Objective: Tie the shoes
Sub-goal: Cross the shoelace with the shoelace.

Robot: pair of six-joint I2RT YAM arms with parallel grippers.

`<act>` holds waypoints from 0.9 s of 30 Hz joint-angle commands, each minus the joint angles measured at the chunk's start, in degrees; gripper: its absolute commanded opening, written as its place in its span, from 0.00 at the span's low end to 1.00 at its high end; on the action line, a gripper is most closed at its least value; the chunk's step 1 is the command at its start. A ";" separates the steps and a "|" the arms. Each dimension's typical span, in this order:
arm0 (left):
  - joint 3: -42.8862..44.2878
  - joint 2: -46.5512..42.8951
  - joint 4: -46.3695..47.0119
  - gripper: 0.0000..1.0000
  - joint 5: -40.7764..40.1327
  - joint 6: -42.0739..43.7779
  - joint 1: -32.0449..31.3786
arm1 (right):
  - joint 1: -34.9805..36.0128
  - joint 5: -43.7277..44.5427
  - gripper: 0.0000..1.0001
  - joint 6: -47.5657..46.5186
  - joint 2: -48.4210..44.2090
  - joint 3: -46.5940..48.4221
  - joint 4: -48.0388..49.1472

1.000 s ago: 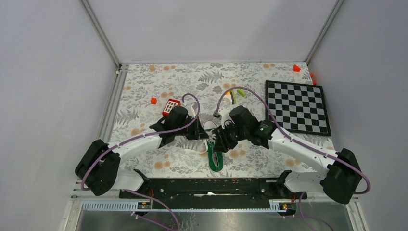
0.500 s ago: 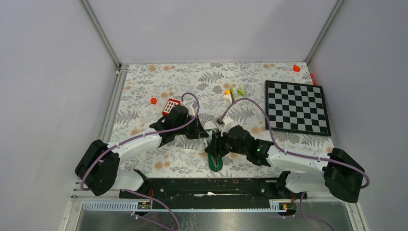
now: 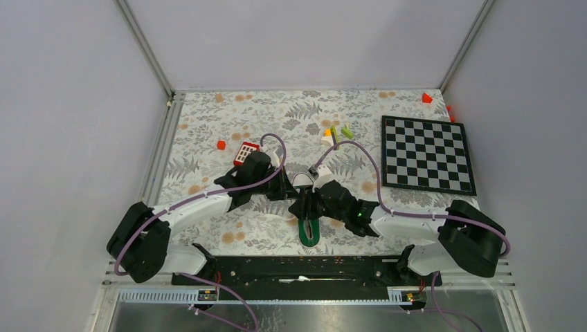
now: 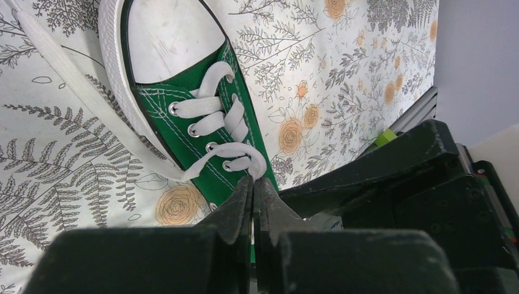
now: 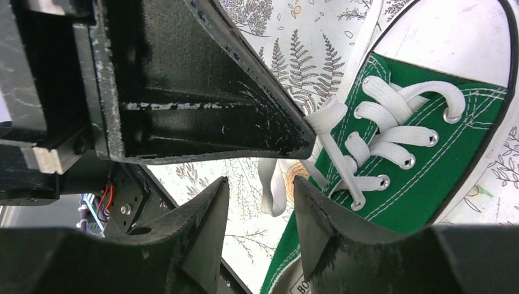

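Note:
The green sneaker with white laces and a white toe cap lies on the floral mat between my two arms, toe pointing away. In the left wrist view the shoe is just ahead, and my left gripper is shut on a white lace beside the lowest eyelets. My right gripper is open beside the shoe, and a loose lace loop hangs between its fingers without being gripped. The left gripper's finger fills that view, holding the lace. From above, both grippers meet over the laces.
A chessboard lies at the right. A red-and-white keypad block sits just behind the left arm. Small coloured blocks lie at the back middle, and red blocks further out. The black base rail runs along the near edge.
My right arm has swung left and dropped low, bringing its open gripper in beside the shoe's laces. The left arm and the shoe have stayed put.

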 commanded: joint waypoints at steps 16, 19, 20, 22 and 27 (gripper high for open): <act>1.84 -2.27 2.36 0.00 -1.13 0.06 0.07 | 1.54 7.32 0.00 -6.75 -11.32 1.48 -12.47; 1.39 -2.12 2.93 0.00 -0.87 0.07 0.07 | -0.19 5.33 0.00 -11.10 -14.72 4.90 -20.38; 1.30 -2.10 3.00 0.00 -0.82 0.07 0.07 | -1.45 4.00 0.00 -12.19 -15.10 6.37 -24.16; 1.20 -2.01 3.25 0.00 -0.70 0.11 0.13 | -3.34 0.34 0.00 -15.07 -15.42 9.30 -29.37; 1.04 -1.85 3.57 0.00 -0.40 0.45 0.10 | -6.04 -6.21 0.00 -23.75 -12.28 18.96 -41.67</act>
